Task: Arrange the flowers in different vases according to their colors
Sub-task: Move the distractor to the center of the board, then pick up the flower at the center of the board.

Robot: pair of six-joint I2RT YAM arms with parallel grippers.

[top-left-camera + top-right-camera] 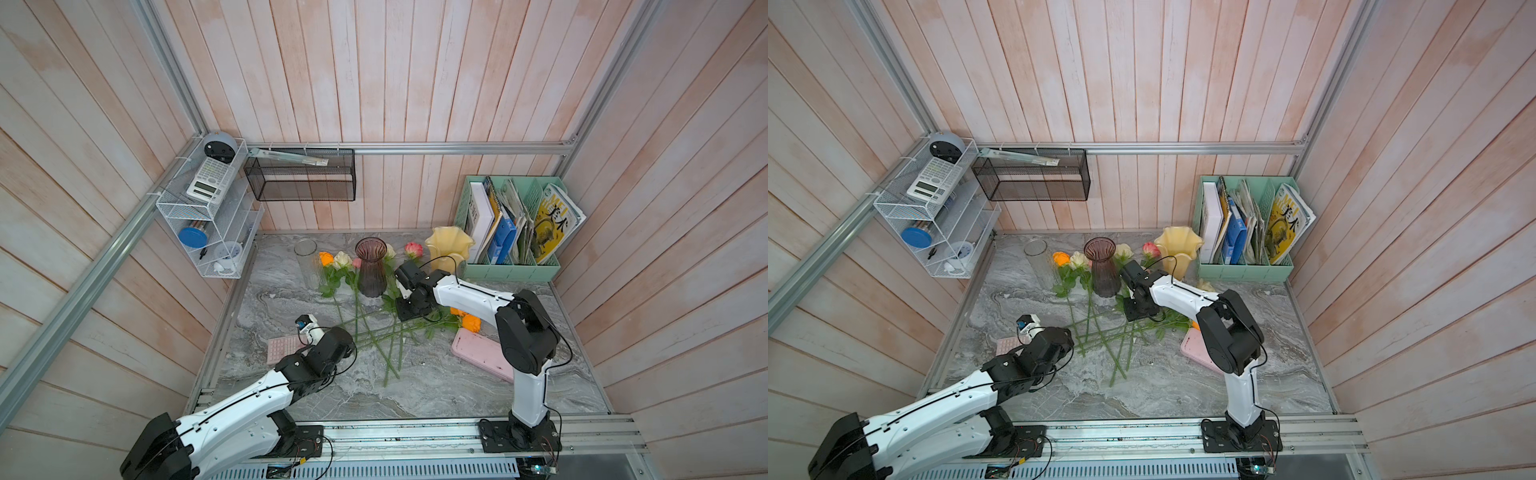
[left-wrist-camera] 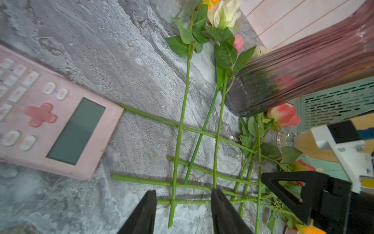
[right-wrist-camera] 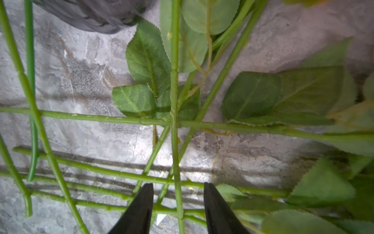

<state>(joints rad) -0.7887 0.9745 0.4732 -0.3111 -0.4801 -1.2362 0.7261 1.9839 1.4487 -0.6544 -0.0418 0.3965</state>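
Green-stemmed flowers (image 3: 174,81) seem light, thin, slippery: grip bare mid-stem. Right end effector (image 3: 178,184) straddles one, apart; left end effector (image 2: 184,190) apart, empty.

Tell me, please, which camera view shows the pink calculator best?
The left wrist view: the pink calculator fills much of the frame, with screen and keys plain, one end cut off. In both top views the pink calculator is small and partly hidden behind the left arm. The right wrist view does not show it.
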